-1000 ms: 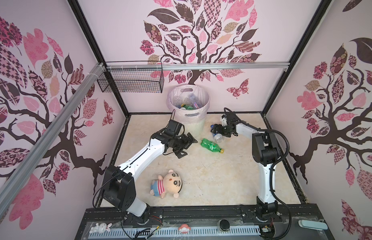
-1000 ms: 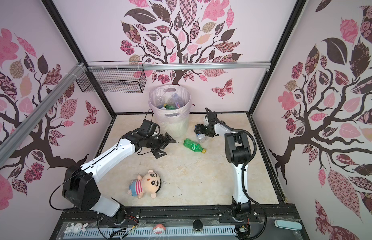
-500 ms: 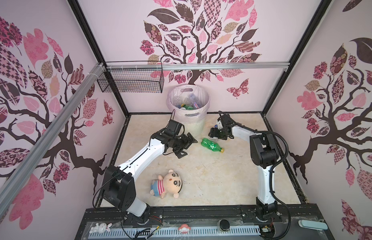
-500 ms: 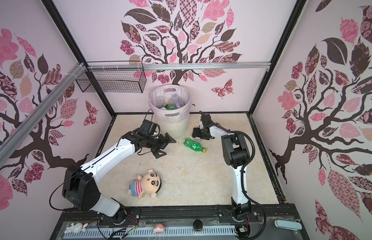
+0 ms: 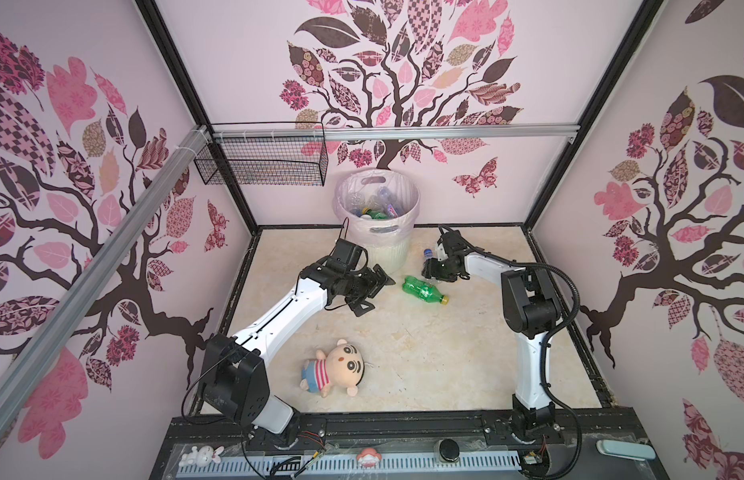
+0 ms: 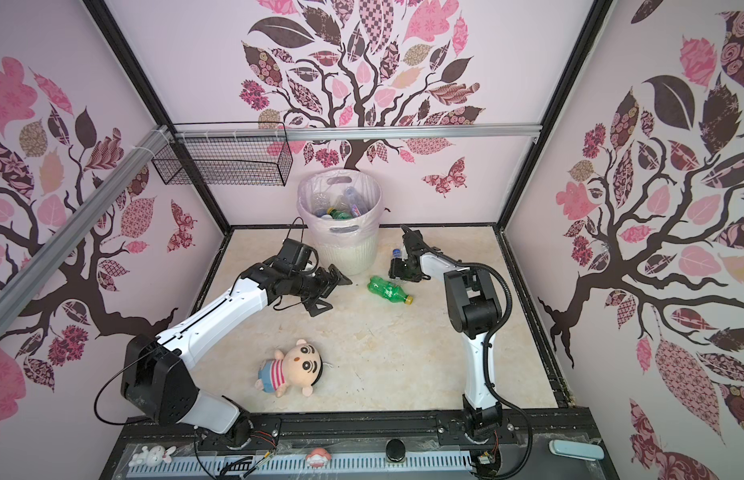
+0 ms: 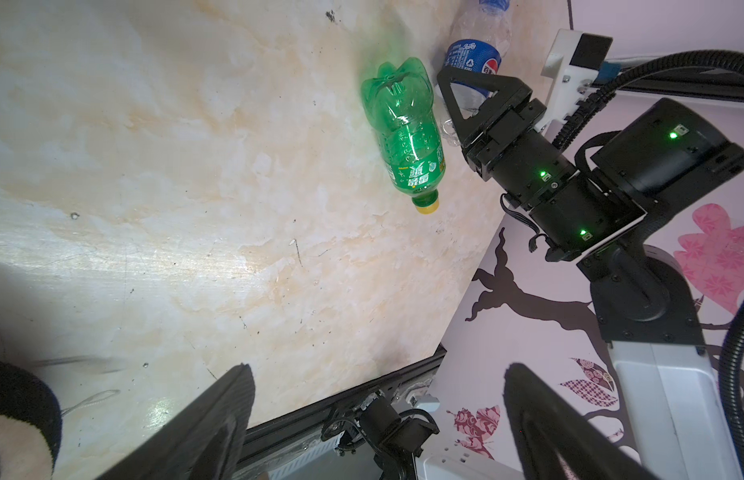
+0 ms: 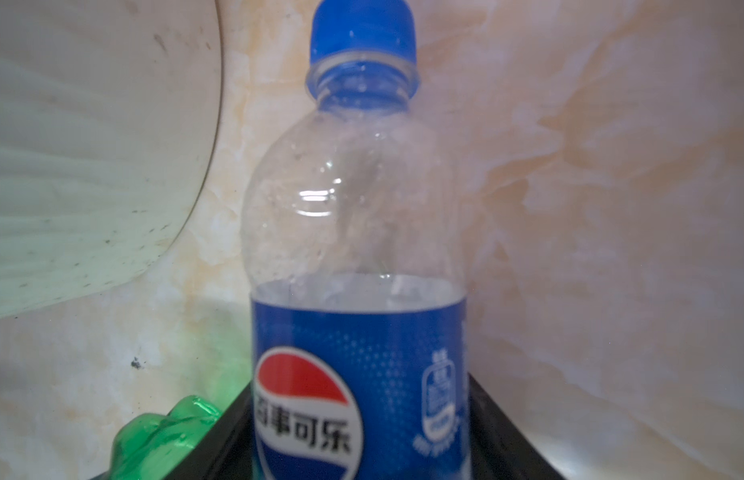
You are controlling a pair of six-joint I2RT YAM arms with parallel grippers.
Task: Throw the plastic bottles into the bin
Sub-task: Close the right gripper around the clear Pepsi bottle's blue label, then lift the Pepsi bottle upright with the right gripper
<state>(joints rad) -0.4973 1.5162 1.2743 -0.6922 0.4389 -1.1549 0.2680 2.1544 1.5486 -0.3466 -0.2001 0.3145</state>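
Two black fingers [image 8: 511, 440] of the right gripper [image 5: 430, 271] flank the blue label of a clear bottle [image 8: 358, 232] in the right wrist view. Their tips sit right at its sides, but whether they press it or only frame it cannot be told. A second ago this gripper was spread wide and sat a little farther back and to the right, with the bottle in front of it. Since then the arm has reached over the bottle and the jaws have drawn in.

The clear bottle lies on the floor [image 5: 445, 353], its blue cap pointing toward the back wall, near the foot of the bin [image 5: 389, 255]. Just beside the right gripper, on its near side, a green bottle [image 5: 422, 289] with a yellow cap lies on its side, where it lay before.

The left gripper [image 5: 374, 293] has not moved. Its jaws are wide apart and empty, held well above the floor in front of the bin, with the green bottle near it on the right. More bottles [image 5: 374, 210] lie inside the bin. A plush doll [image 5: 337, 368] lies near the front.
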